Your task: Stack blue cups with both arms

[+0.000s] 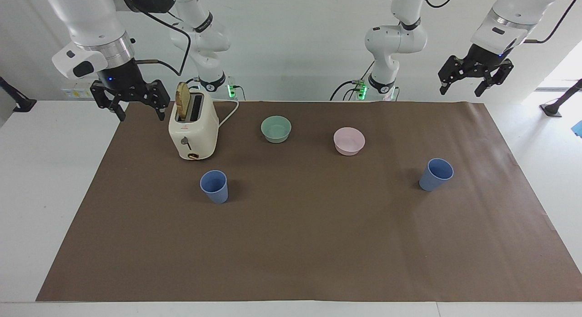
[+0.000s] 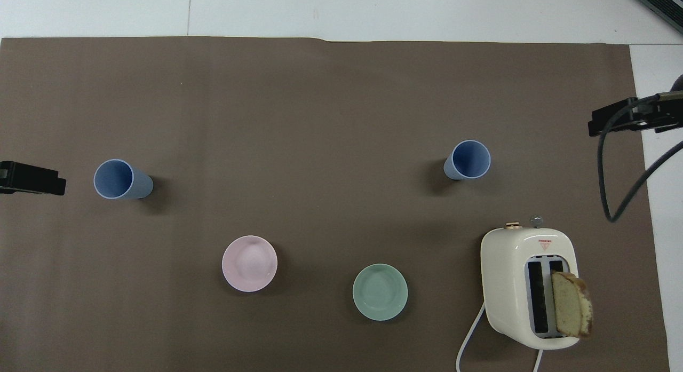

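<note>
Two blue cups stand upright and apart on the brown mat. One cup (image 1: 214, 186) (image 2: 468, 159) is toward the right arm's end, just farther from the robots than the toaster. The other cup (image 1: 437, 174) (image 2: 121, 179) is toward the left arm's end. My right gripper (image 1: 141, 115) hangs open and empty in the air over the mat's edge beside the toaster. My left gripper (image 1: 460, 91) hangs open and empty, high over the mat's corner at its own end. Neither gripper touches a cup.
A cream toaster (image 1: 193, 126) with a slice of bread in one slot stands near the right arm's end. A pale green bowl (image 1: 276, 128) and a pink bowl (image 1: 349, 140) sit between the cups, nearer to the robots. The brown mat (image 1: 291, 244) covers most of the table.
</note>
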Controlling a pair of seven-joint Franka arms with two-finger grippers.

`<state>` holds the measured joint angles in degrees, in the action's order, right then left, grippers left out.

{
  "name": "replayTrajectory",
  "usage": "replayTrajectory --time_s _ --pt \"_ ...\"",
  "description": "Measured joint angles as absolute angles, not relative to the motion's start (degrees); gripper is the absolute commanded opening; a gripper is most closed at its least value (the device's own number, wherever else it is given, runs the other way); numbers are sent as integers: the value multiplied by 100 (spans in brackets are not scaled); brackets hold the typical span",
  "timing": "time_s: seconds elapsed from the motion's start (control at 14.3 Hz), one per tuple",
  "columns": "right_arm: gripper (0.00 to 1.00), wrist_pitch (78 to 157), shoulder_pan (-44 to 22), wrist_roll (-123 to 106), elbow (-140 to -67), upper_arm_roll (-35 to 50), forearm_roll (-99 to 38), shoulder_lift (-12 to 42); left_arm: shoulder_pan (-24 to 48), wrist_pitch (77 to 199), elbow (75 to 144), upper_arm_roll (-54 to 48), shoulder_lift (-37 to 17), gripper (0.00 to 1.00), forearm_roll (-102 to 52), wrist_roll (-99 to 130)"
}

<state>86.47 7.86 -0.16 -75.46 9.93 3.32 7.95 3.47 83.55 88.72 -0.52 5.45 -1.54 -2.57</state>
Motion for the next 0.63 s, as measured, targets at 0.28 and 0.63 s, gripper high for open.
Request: replayTrajectory --time_s 0.28,0.63 --pt "100 8647 786 -16 -7546 993 332 795 347 8355 8880 -51 546 100 -154 -256" --pt "100 8647 786 -16 -7546 993 332 795 306 8414 8885 -10 546 100 -154 -235"
